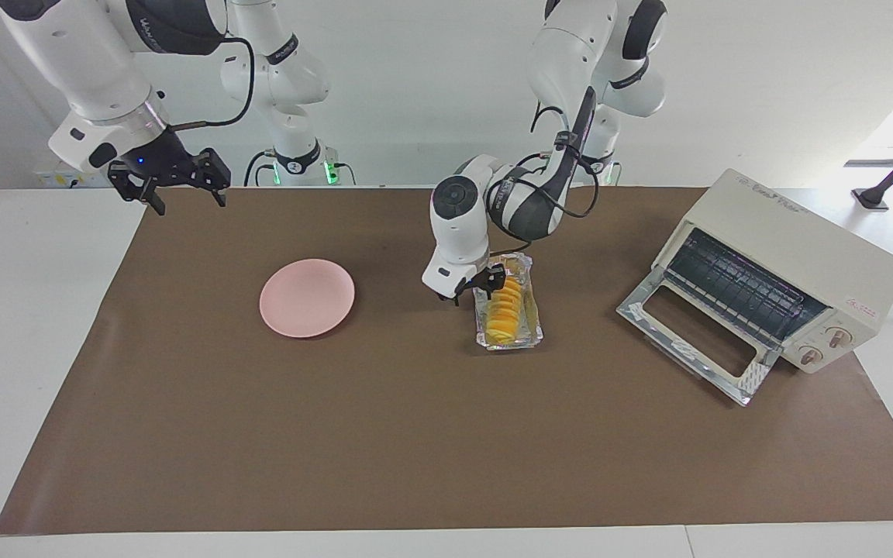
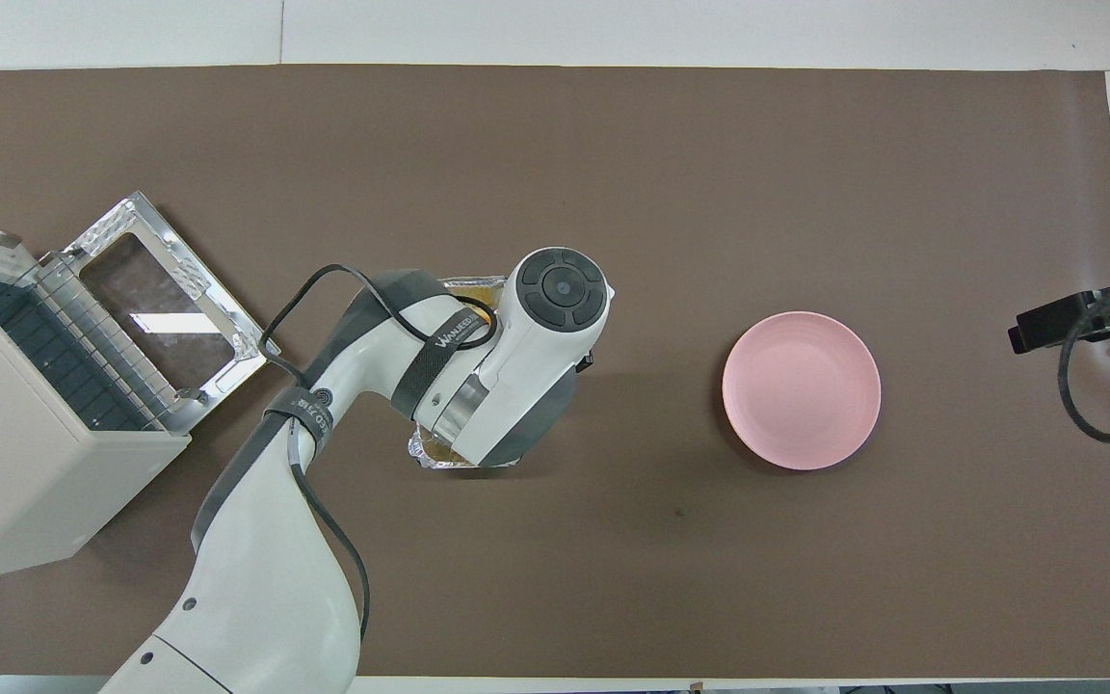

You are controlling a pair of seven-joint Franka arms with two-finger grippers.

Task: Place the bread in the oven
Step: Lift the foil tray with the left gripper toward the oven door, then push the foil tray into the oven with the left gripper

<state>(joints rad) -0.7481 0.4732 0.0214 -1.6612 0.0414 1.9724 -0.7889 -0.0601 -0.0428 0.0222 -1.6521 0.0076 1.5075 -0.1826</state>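
I see the bumpy yellow bread [image 1: 505, 308] lying in a shiny foil tray [image 1: 530, 328] on the brown desk mat [image 1: 415, 434]. My left hand [image 1: 468, 288] is low at the tray's end; I cannot tell how its fingers stand. My right hand [image 1: 171, 186] waits, fingers apart. The cream oven [image 1: 791, 263] has its door down. The arm band reads "WANJEED".
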